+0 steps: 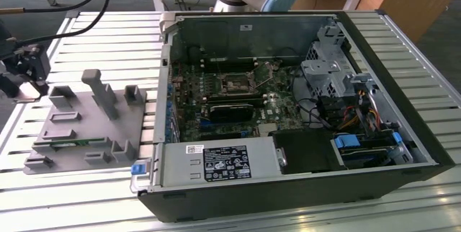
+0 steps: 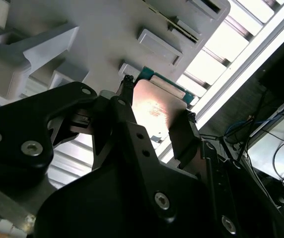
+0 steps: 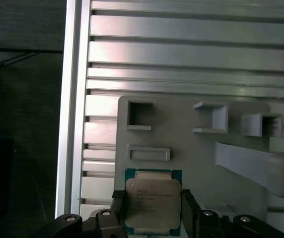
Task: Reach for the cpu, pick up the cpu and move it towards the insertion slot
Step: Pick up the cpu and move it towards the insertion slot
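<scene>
The cpu (image 3: 150,201), a flat square chip with a shiny silver top and a green rim, sits between my gripper's (image 3: 152,207) two black fingers (image 3: 117,202), which press on its opposite edges. In the second wrist view the cpu (image 2: 157,109) shows the same grip from the other side, with my gripper (image 2: 154,118) over the grey fixture (image 2: 82,44). My gripper (image 1: 21,81) hangs at the exterior view's far left, beside the fixture's left end. The insertion slot (image 1: 236,84) is the square socket on the motherboard inside the open computer case, far from the gripper.
The grey fixture (image 1: 86,129) carries several raised holders and a narrow green memory stick (image 1: 72,144). The open black case (image 1: 303,189) fills the exterior view's right, with a labelled metal box (image 1: 219,163) at its front. Everything stands on a slatted aluminium table (image 1: 94,38).
</scene>
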{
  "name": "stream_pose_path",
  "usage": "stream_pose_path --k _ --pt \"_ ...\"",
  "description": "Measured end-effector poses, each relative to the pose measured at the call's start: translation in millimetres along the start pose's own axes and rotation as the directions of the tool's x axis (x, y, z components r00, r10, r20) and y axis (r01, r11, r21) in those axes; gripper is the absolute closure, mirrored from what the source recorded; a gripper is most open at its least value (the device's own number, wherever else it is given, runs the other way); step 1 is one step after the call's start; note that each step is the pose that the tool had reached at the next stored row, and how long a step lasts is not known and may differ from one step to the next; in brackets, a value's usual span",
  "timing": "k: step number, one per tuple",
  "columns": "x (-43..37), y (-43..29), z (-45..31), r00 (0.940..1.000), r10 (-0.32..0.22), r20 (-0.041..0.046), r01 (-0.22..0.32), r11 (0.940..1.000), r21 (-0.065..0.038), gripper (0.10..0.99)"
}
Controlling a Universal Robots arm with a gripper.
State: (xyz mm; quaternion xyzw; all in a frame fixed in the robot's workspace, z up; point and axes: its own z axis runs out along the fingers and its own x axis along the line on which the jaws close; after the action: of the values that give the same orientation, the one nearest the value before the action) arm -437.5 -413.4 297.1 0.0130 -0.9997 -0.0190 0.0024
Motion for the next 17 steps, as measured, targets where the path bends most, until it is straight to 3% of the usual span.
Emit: stream_pose_path --k 9,17 --pt "0.0 0.5 -10.5 1.0000 0.000 0.0000 0.000 1.0000 0.000 0.545" --pt "0.1 1.2 -26.7 1.0000 0.000 0.0000 0.000 1.0000 0.000 0.545"
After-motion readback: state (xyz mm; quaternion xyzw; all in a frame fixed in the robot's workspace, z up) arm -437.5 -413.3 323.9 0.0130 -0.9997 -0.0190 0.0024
